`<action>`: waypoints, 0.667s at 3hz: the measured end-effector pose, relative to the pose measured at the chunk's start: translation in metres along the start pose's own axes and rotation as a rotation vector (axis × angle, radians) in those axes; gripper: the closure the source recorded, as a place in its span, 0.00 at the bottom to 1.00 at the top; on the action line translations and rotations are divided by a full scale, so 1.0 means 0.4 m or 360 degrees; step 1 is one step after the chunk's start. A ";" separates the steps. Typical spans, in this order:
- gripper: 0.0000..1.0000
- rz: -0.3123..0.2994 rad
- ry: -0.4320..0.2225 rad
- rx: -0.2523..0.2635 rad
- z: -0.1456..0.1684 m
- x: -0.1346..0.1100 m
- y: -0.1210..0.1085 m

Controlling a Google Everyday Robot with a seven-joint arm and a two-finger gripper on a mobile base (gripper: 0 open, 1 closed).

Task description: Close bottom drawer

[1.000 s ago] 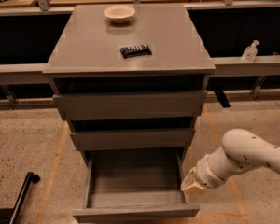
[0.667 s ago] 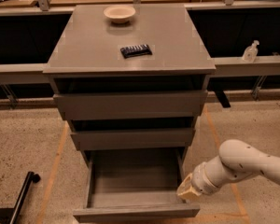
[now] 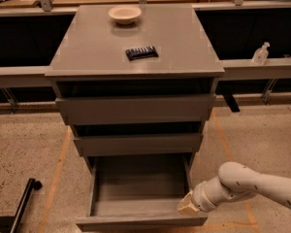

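Observation:
The bottom drawer (image 3: 136,186) of the grey cabinet (image 3: 136,47) stands pulled far out, its grey box interior empty. Its flat front (image 3: 140,222) is at the bottom of the view. The middle drawer (image 3: 138,143) and top drawer (image 3: 136,109) above it stick out a little. My gripper (image 3: 185,205) is at the end of the white arm (image 3: 247,186), which comes in from the right. It sits at the drawer's right front corner, just behind the front panel and against the right side wall.
A beige bowl (image 3: 124,14) and a dark flat packet (image 3: 141,53) lie on the cabinet top. A black pole (image 3: 22,204) lies on the floor at lower left. A clear bottle (image 3: 260,54) stands on the ledge at right. Orange tape lines mark the speckled floor.
The arm has moved down and to the left, bringing the gripper from beside the drawer's right wall to its front right corner. The drawer has not visibly moved.

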State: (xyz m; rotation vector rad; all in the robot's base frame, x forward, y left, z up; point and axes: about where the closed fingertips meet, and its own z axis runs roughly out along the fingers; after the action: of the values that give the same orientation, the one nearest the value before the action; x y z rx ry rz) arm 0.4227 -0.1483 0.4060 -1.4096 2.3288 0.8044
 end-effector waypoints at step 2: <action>1.00 -0.0001 -0.0005 -0.0004 0.029 0.011 0.005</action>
State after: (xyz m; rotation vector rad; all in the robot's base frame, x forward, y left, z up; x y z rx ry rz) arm 0.4185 -0.1438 0.3948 -1.4094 2.3255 0.8094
